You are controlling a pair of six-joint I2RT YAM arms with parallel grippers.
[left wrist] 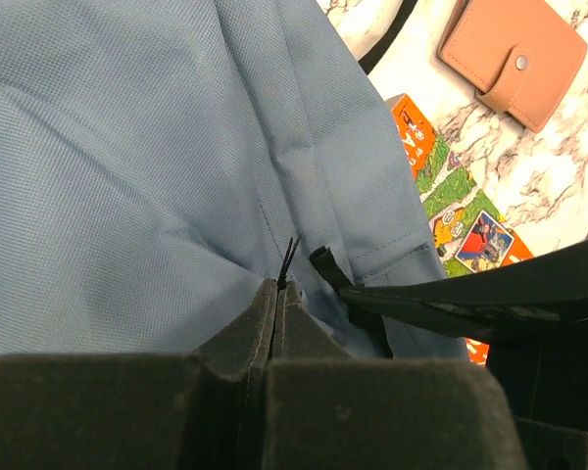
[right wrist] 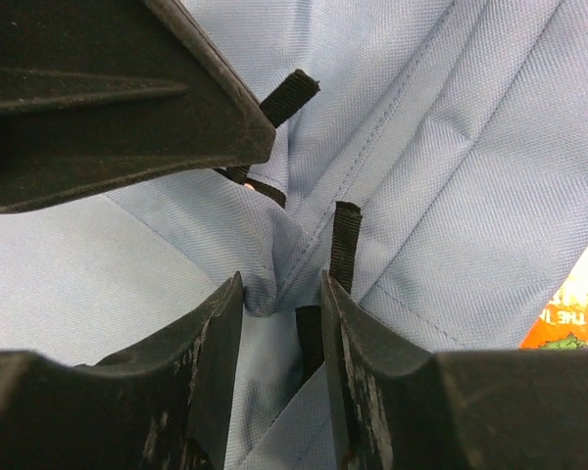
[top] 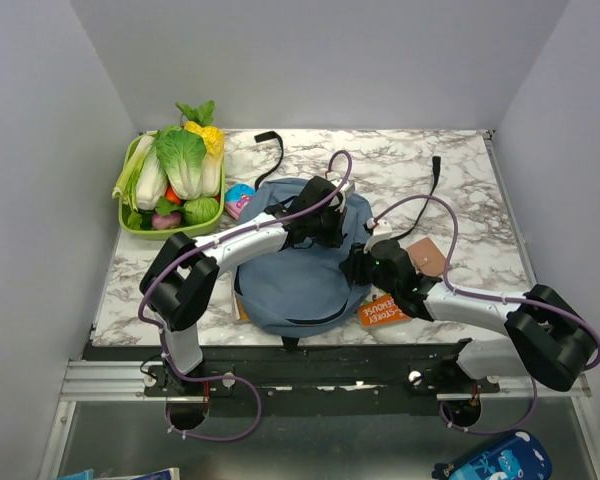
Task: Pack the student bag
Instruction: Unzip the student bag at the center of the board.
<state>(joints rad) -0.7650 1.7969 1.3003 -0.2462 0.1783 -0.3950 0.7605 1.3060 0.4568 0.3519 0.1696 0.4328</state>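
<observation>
The student bag (top: 280, 285) is a dusty-blue fabric backpack lying mid-table, with black straps (top: 275, 150) trailing toward the back. My left gripper (top: 325, 225) reaches over its top. In the left wrist view that gripper (left wrist: 277, 286) is shut on a thin black cord (left wrist: 289, 253) that rises from the bag's fabric (left wrist: 127, 147). My right gripper (top: 358, 262) presses on the bag's right side. In the right wrist view its jaws (right wrist: 279, 284) stand apart, with a fold of blue fabric (right wrist: 451, 147) and a black webbing tab (right wrist: 345, 240) between them.
A green basket (top: 130, 222) of toy vegetables stands at the back left. An orange book (top: 382, 311) lies by the bag's right edge, with a pink case (top: 428, 257) beyond it. A small bright-blue pouch (top: 238, 193) sits between basket and bag. Walls enclose three sides.
</observation>
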